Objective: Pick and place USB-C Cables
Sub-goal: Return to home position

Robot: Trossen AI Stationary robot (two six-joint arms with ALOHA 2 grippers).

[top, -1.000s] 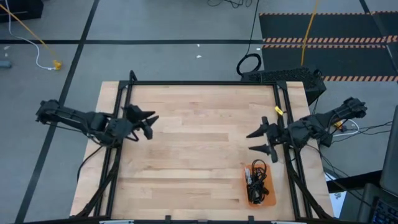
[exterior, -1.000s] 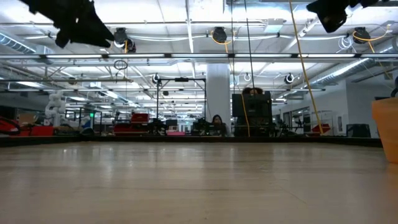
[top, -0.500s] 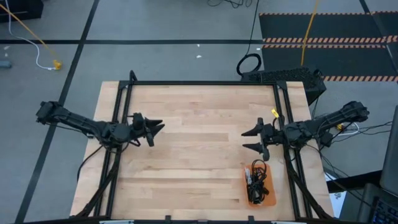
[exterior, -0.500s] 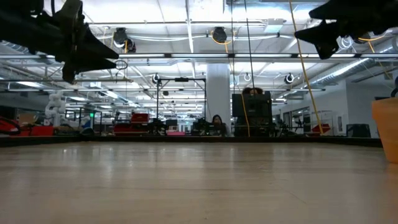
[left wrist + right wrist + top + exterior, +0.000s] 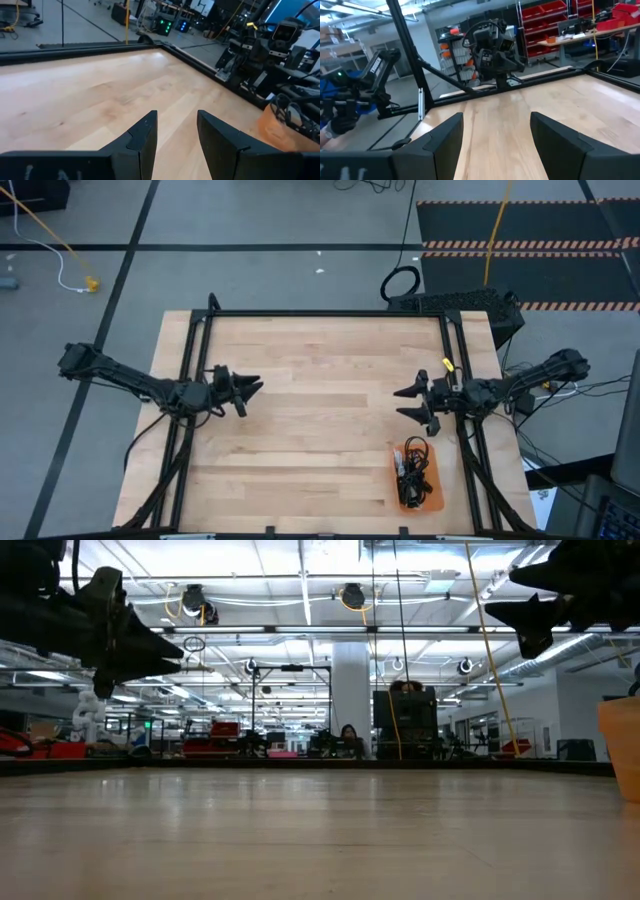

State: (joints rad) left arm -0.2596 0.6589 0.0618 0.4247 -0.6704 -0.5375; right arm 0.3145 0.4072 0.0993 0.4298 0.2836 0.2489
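Observation:
The USB-C cables lie as a heap of small black bundles in an orange tray at the table's near right; the left wrist view shows them in the same tray. My left gripper hangs open above the table's left half, its fingers level and pointing toward the table's right. My right gripper hangs open above the table's right half, just beyond the tray's far end, pointing toward the table's left. Both float well above the wood in the low view.
Black rails frame the wooden table top along its far, left and right sides. A large black cable ring lies on the floor beyond the table and a long yellow cord hangs from the ceiling there. Bare wood stretches between the grippers.
Both grippers have come down from high above the table and tipped from a downward slant to level. My left gripper has reached a little toward the table's right, my right gripper a little toward the table's left. The tray and cables have stayed put.

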